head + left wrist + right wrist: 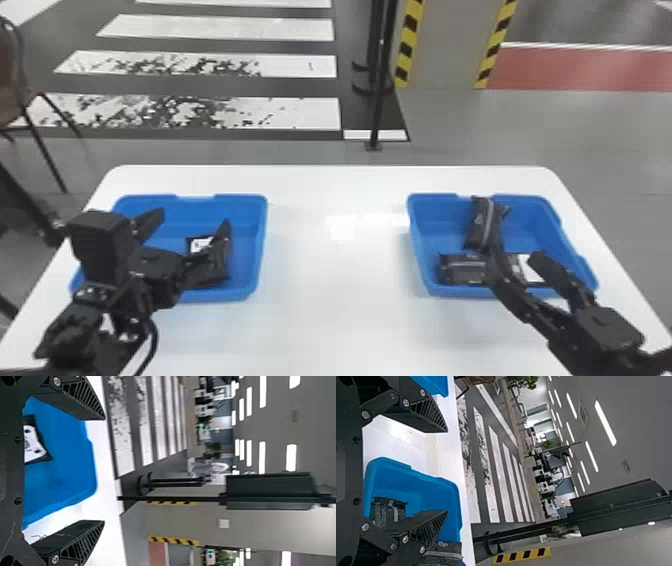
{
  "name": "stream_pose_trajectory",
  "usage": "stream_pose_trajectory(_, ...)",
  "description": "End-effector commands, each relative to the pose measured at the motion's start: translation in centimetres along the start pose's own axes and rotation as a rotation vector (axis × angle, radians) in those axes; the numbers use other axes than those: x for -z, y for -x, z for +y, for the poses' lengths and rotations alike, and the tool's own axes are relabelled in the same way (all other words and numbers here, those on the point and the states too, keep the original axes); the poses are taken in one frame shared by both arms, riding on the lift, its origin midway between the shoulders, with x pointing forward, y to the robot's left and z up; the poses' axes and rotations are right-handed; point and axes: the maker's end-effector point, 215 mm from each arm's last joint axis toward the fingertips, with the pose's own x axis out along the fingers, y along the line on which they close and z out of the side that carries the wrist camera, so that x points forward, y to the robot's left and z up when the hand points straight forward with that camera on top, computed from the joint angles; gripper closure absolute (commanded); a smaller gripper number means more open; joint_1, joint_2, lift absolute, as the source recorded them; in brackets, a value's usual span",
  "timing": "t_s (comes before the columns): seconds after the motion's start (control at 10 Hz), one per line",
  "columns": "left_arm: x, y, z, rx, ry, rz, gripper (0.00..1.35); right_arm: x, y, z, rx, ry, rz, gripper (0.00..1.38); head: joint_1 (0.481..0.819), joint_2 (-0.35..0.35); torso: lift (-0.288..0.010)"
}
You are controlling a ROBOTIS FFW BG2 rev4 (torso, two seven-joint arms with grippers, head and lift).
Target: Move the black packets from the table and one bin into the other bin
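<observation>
Left end effector (192, 221), open | right end effector (515, 252), open | black packet (193, 245), white-labelled, left blue bin (262, 225) | black pouches (484, 220), grey-striped, right blue bin (417, 225)

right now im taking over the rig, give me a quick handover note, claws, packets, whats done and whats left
Left claw: open, empty, over the left bin.
Right claw: open, empty, at the right bin.
Packets: white-labelled packet in the left bin; far packet and near packet in the right.
Done: not complete; both bins hold packets.
Left: empty one into the other; target bin unclear.
</observation>
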Motion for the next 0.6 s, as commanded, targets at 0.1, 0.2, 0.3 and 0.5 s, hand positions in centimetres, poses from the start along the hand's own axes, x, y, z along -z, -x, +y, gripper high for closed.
stream_pose_trajectory(0.1,5.6,-1.9,-1.0,0.041,0.048,0.335,0.1,0.0,-0.7,1.0,-0.026,-0.003,-0.004,0.32,0.695,-0.026,-0.11)
stream_pose_trajectory(0.2,6.9,-2.2,-1.8,0.058,0.046,0.416,0.1,0.2,-0.9,1.5,-0.038,-0.006,-0.003,0.32,0.695,-0.025,-0.11)
stream_pose_trajectory(0.3,8.2,-2.7,-1.9,0.061,0.063,0.47,0.1,0.1,-1.1,1.9,-0.047,-0.007,-0.005,0.32,0.695,-0.029,-0.11)
stream_pose_trajectory(0.5,10.4,-3.1,-1.7,0.058,0.077,0.565,0.1,0.5,-1.1,2.6,-0.064,-0.011,0.002,0.32,0.695,-0.022,-0.11)
